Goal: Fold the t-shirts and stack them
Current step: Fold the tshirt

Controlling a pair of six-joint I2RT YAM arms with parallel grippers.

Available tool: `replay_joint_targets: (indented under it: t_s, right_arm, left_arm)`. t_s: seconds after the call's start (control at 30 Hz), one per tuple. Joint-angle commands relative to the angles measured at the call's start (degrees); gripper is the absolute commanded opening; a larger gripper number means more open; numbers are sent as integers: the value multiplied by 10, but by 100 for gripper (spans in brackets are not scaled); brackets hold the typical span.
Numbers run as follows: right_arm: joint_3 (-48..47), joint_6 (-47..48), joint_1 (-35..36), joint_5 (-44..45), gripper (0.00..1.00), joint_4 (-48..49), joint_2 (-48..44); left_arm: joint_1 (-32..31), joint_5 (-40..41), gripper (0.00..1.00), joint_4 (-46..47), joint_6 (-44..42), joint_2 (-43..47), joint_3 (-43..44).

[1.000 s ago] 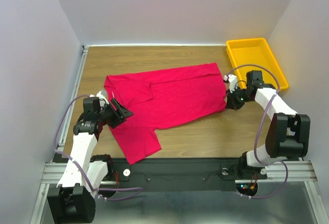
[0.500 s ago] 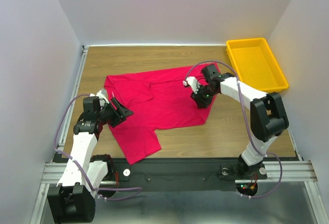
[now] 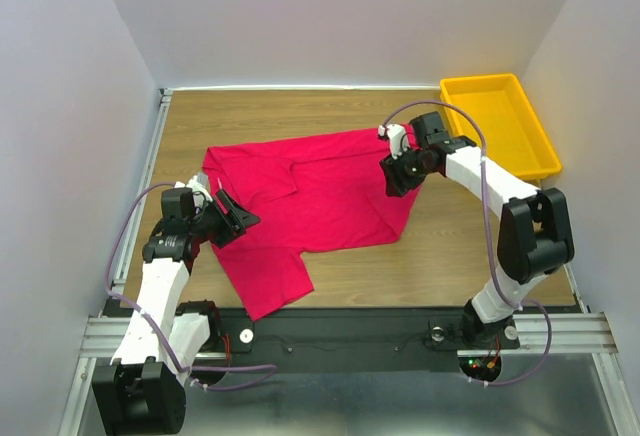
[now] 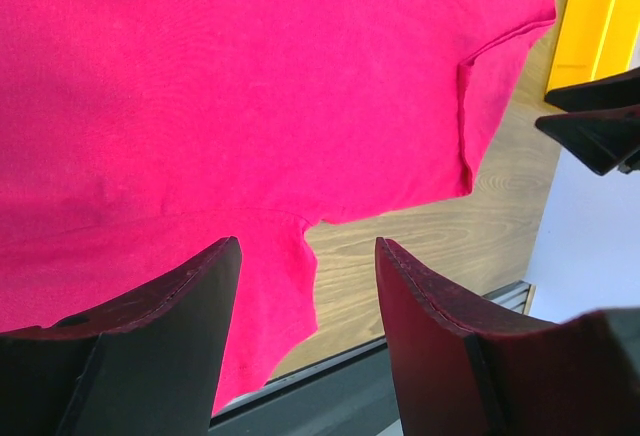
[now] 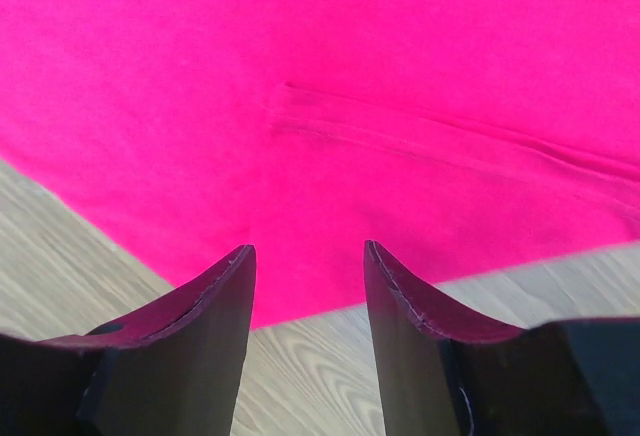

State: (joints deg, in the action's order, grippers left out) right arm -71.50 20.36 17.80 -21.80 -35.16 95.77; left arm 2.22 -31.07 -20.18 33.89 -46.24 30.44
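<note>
The red t-shirt (image 3: 320, 191) lies on the wooden table, its right side folded in over the body and one sleeve reaching toward the near edge. My left gripper (image 3: 238, 219) hovers over the shirt's left part, open and empty; its wrist view shows the red t-shirt (image 4: 250, 86) beyond the left gripper (image 4: 308, 241). Over the folded right edge, my right gripper (image 3: 392, 178) is open with nothing between its fingers. The right wrist view has the right gripper (image 5: 308, 246) above the hem of the t-shirt (image 5: 400, 76) and bare wood.
A yellow plastic tray (image 3: 500, 121) stands at the back right corner, just behind the right arm; the same tray (image 4: 590, 16) shows in the left wrist view. Grey walls enclose the table on three sides. A metal rail runs along the near edge.
The right gripper pulled the shirt's right edge leftward over the body, opened and let go, then drew back up a little. The left arm has not moved.
</note>
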Motion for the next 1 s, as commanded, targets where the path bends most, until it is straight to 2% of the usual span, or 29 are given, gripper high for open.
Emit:
replay_joint_targets:
  t_s: [0.0,0.07,0.2,0.4,0.67,0.97]
  right_arm:
    - [-18,-12,1,-74,54,28,27]
    - [-61,-24,4,-93,54,29,75]
    - [-93,-37,26,-84,55,31,108]
    - [-94,-66,48,-26,54,40,151]
    - [-76,-84,71,25,53,59,153]
    - [-75,-93,88,98,41,75,159]
  left_arm:
    - [-3,-11,67,22,-12,9,-5]
    - [-2,-11,67,20,-12,8,-6]
    - [-3,-9,67,19,-11,11,-6]
    - [-3,-7,67,18,-12,10,-6]
    - [-3,-8,67,20,-12,7,-6]
    - [-3,-7,67,17,-12,10,-6]
